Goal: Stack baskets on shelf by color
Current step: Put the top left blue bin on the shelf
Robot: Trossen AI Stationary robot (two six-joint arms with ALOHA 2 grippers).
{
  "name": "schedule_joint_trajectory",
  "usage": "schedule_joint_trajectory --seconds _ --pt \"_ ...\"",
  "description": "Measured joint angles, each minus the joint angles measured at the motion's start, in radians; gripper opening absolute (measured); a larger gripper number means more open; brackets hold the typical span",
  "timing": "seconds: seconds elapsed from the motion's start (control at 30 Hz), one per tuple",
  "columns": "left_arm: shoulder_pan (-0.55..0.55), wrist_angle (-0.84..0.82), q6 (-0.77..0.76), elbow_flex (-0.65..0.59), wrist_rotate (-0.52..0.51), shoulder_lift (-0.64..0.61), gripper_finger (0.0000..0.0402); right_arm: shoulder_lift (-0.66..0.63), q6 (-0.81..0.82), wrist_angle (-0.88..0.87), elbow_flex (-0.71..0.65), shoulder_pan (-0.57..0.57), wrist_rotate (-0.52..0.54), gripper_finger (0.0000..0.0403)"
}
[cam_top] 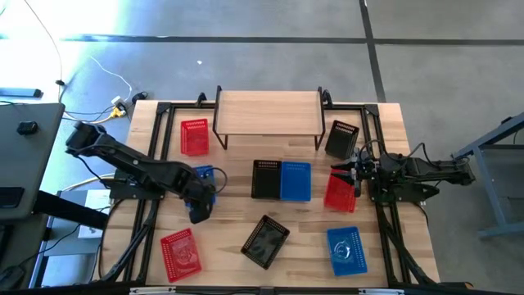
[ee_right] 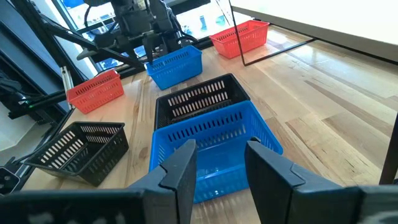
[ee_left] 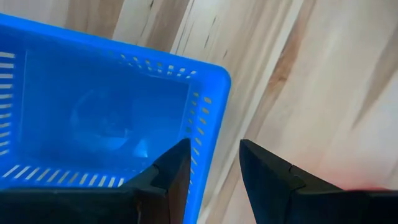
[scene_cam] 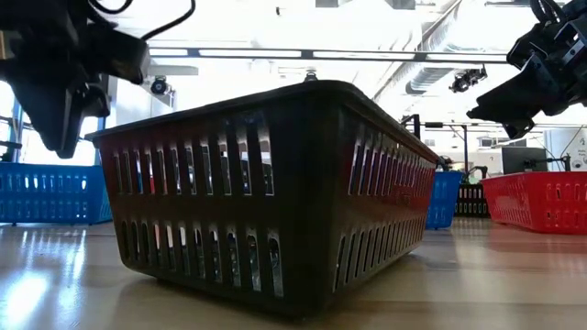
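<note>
- My left gripper (ee_left: 211, 168) hangs over the blue basket (ee_left: 106, 118) toward the tabletop's (cam_top: 385, 172) left edge, fingers apart and empty, straddling its corner wall.
- To grip well, I'd lower with one finger inside and one outside that wall, then close squarely.
- My right gripper (ee_right: 221, 165) waits open near the right edge, by a red basket (cam_top: 339, 192).
- The shelf (cam_top: 268, 111) at the far edge holds no baskets.
- From above, my left arm hides most of that blue basket; I can't tell how near the rim my tips are.

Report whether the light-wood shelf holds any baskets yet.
Empty. In the high view the light-wood shelf shows only bare board; every perforated plastic basket sits on the tabletop.
</note>
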Motion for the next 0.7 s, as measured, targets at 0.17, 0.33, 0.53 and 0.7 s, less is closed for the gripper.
schedule_joint_trajectory --seconds 0.17,0.33,0.53,0.7 --pt "0.0 0.004 -0.004 0.0 0.002 0.047 0.0126 0.0 0.0 0.0 0.0 0.0 0.0 0.0122" --pt "0.0 0.003 -0.023 0.0 0.001 0.107 0.0126 0.0 0.0 0.0 0.0 0.0 0.0 0.0122" --pt "0.0 0.003 -0.07 0.0 0.003 0.163 0.0117 0.0 0.0 0.0 0.0 0.0 0.0 0.0122" --pt "0.0 0.009 -0.085 0.0 0.026 0.17 0.0057 0.0 0.0 0.0 0.0 0.0 0.0 0.0122"
